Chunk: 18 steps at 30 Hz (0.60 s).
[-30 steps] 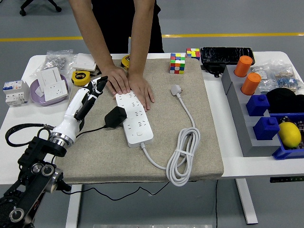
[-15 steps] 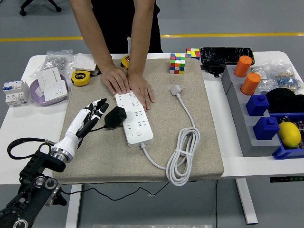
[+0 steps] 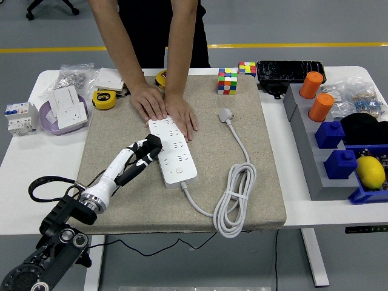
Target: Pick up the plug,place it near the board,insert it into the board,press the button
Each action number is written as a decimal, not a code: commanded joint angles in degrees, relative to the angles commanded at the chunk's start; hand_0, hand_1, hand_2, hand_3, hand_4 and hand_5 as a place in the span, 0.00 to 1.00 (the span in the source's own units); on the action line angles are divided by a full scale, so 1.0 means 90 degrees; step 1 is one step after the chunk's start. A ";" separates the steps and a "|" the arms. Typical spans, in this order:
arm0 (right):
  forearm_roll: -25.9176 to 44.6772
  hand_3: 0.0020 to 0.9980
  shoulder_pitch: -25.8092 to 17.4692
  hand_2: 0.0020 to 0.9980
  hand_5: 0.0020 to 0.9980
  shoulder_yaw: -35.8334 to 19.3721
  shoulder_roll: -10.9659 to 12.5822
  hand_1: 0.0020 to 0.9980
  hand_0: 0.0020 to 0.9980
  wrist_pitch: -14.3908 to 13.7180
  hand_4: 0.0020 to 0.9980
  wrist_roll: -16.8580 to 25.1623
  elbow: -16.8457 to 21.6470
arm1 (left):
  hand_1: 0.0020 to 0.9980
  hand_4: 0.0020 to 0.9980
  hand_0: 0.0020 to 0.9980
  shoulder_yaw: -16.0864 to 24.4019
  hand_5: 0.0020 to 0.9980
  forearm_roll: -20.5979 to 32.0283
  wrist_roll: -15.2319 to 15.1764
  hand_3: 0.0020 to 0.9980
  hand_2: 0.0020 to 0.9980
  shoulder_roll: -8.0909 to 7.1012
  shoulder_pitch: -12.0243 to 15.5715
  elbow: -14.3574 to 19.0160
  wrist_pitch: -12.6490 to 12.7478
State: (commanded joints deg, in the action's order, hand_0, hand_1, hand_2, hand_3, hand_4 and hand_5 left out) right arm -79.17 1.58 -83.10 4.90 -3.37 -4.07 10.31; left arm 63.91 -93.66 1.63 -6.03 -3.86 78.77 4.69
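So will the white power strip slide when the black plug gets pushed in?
Probably little: the white power strip lies flat on coarse beige matting, and a person's hands press its far end. Its coiled white cable looks floppy.

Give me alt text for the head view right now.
The robot's left hand has its fingers on a black plug at the left edge of a white power strip on a beige mat. A person's hands press the strip's far end.
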 joint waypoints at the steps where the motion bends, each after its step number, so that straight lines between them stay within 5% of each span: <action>1: 0.0002 0.75 0.0000 0.71 1.00 0.0004 0.0001 0.70 0.80 0.0000 1.00 0.0001 0.0000 | 1.00 1.00 1.00 -0.0024 1.00 -0.0034 0.0003 0.92 0.95 -0.0007 -0.0027 -0.0003 0.0003; 18: 0.0031 0.75 0.0026 0.71 1.00 0.0036 0.0007 0.70 0.80 -0.0004 1.00 0.0000 0.0000 | 1.00 1.00 1.00 -0.0420 1.00 -0.1383 0.0230 0.92 0.94 -0.0130 -0.0362 0.0315 0.0120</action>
State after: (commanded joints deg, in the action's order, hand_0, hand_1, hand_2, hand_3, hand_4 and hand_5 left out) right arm -78.89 1.81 -82.78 4.96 -3.40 -4.07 10.31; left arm 60.13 -106.10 3.70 -7.20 -7.12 81.60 5.77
